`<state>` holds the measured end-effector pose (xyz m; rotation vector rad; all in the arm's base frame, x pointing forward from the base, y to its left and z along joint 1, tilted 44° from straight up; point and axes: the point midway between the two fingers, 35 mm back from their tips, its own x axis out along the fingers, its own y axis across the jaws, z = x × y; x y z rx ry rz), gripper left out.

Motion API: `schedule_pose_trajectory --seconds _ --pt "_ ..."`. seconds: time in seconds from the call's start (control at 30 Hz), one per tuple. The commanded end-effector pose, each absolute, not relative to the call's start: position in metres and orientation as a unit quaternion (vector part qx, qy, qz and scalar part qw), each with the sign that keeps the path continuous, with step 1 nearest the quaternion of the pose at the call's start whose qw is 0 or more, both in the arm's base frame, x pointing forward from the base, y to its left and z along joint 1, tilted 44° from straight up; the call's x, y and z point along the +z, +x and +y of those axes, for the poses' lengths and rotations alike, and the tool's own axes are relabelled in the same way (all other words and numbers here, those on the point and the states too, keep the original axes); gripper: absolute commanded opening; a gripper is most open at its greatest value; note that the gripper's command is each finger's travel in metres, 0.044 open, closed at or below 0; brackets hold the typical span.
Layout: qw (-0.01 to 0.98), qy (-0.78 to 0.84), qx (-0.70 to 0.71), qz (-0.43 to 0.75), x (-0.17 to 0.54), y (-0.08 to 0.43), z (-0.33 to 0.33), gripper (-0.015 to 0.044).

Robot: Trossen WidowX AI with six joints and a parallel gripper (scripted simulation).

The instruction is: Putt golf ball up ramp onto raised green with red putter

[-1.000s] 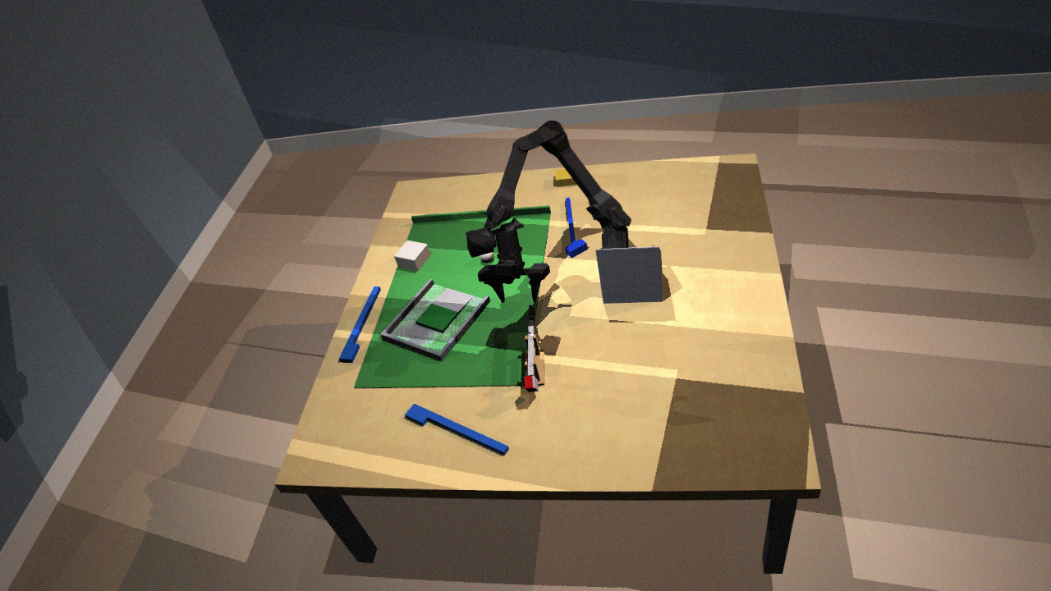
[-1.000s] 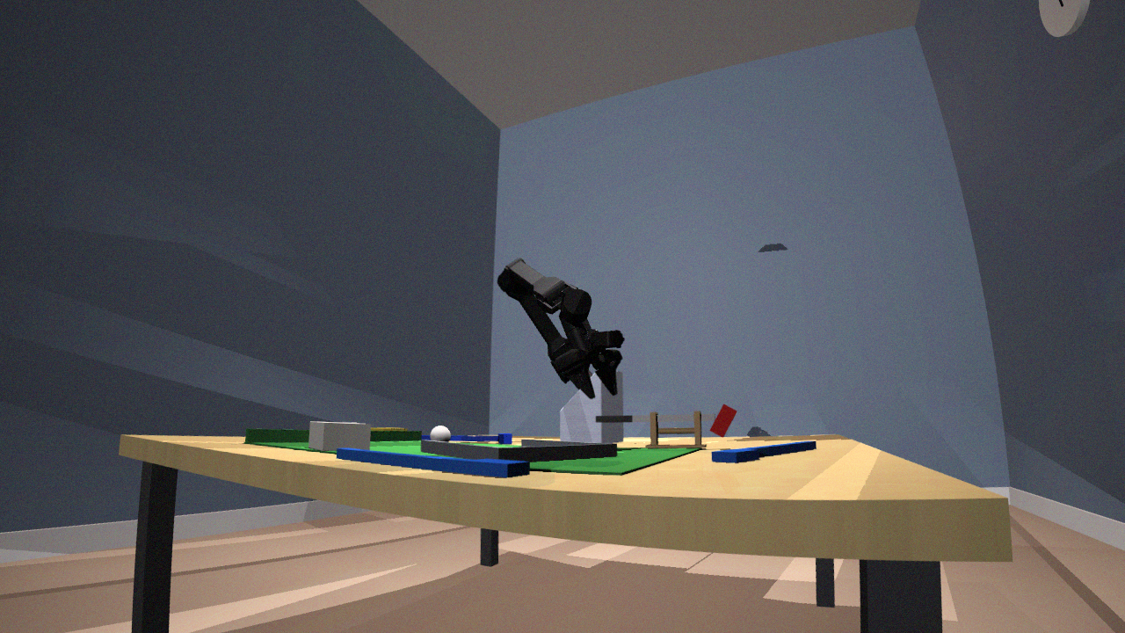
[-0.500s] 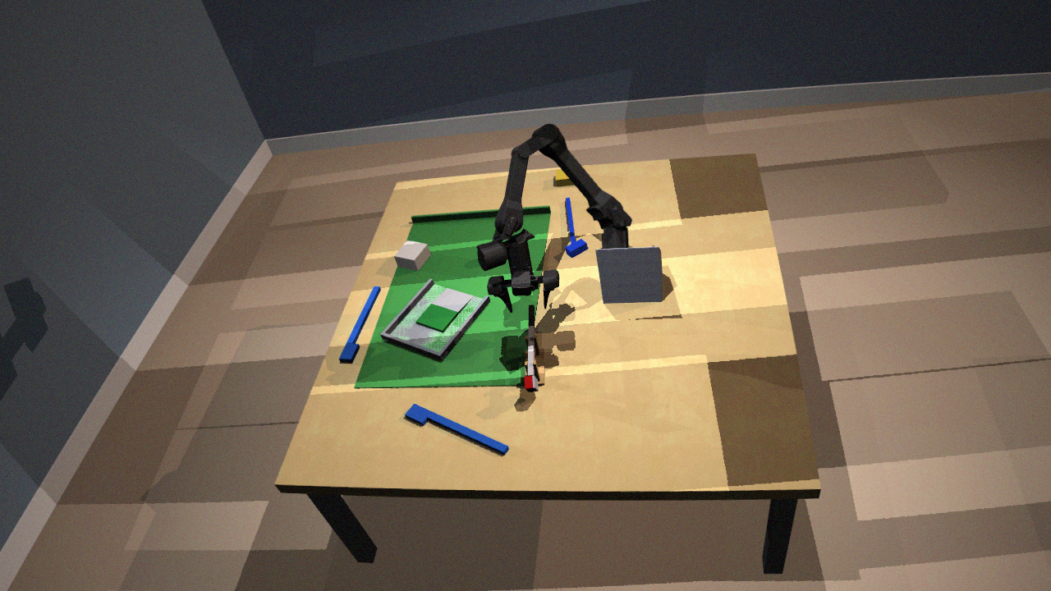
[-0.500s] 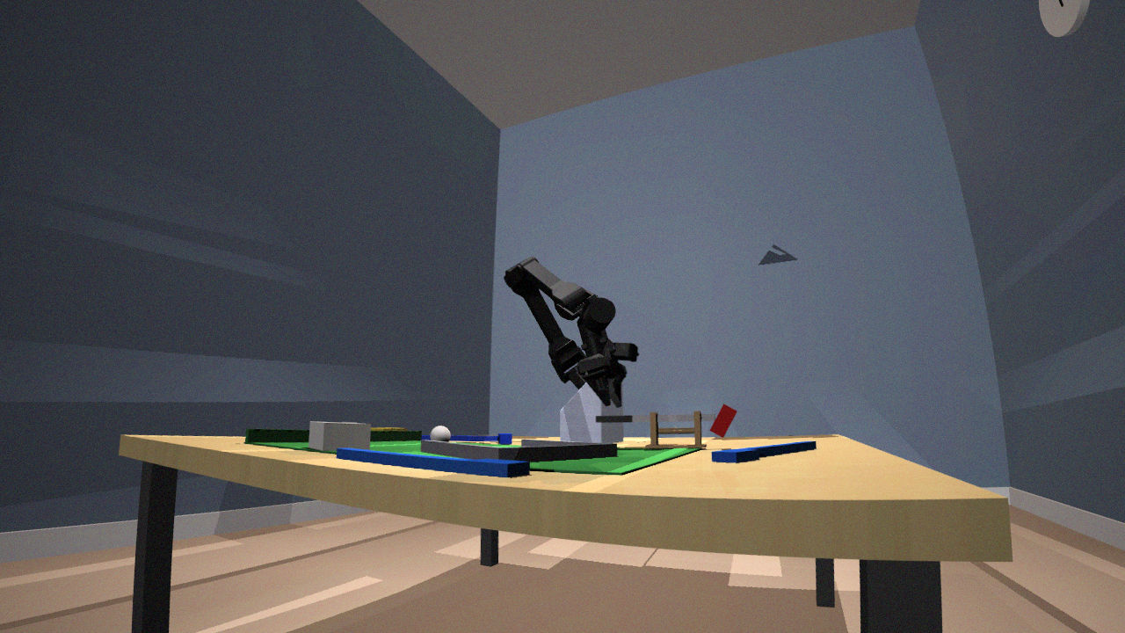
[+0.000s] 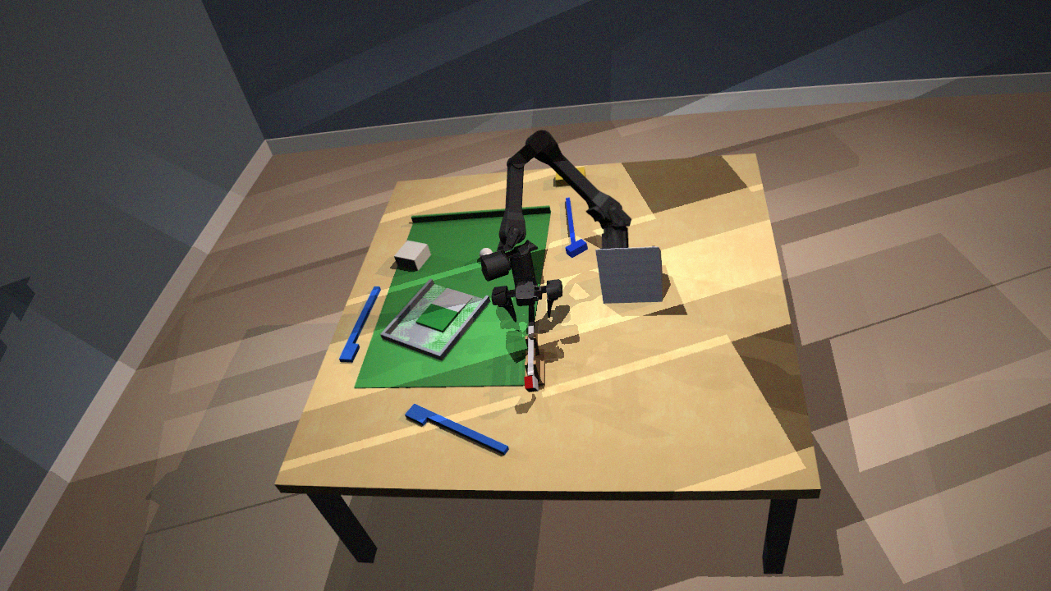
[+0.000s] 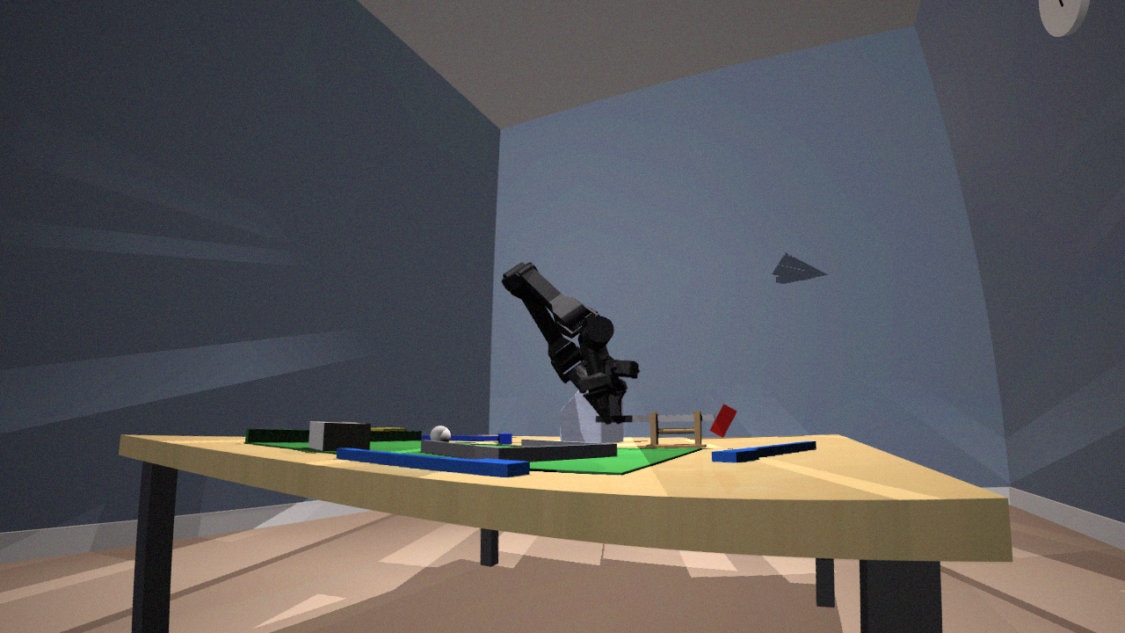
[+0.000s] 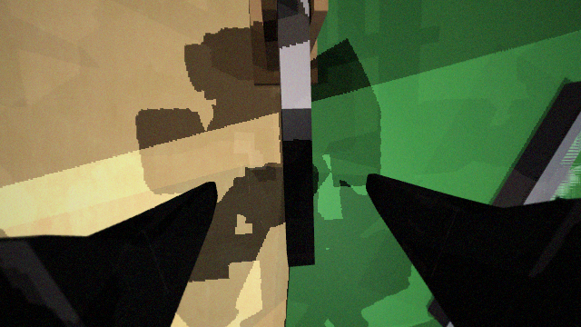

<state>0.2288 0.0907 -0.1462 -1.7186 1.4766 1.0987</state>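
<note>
The red putter point(image 5: 530, 359) point(image 6: 722, 421) point(image 7: 296, 77) lies across the wooden rack point(image 6: 697, 429) point(image 7: 265, 78), with its red head at the near end in the top view and its black grip end towards the arm. My gripper point(image 5: 532, 318) point(image 6: 613, 419) point(image 7: 294, 184) is open, its fingers on either side of the black grip without closing on it. The white golf ball point(image 5: 485, 252) point(image 6: 440, 433) is on the green mat, partly hidden by the arm in the top view. The grey-walled ramp point(image 5: 411, 347) point(image 6: 558, 451) point(image 7: 536, 150) surrounds the raised green point(image 5: 438, 317).
Blue putters lie left of the mat point(image 5: 470, 371) point(image 6: 621, 464), at the near side point(image 5: 462, 432) point(image 6: 766, 451) and beside the arm base point(image 5: 571, 220). A white block point(image 5: 413, 254) point(image 6: 337, 435) sits on the mat's left side. A dark green rail point(image 5: 481, 214) lines its far edge. A grey panel point(image 5: 630, 275) stands at the arm base.
</note>
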Motion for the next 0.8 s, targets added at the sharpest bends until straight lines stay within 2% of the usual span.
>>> schedule_pose_trajectory --seconds 0.0,0.47,0.77 --pt "0.305 -0.652 0.415 0.556 -0.149 0.23 0.088 0.044" --pt "0.304 -0.653 0.415 0.557 -0.163 0.231 0.074 0.044" --pt "0.308 -0.65 0.414 0.558 -0.161 0.231 0.077 0.0204"
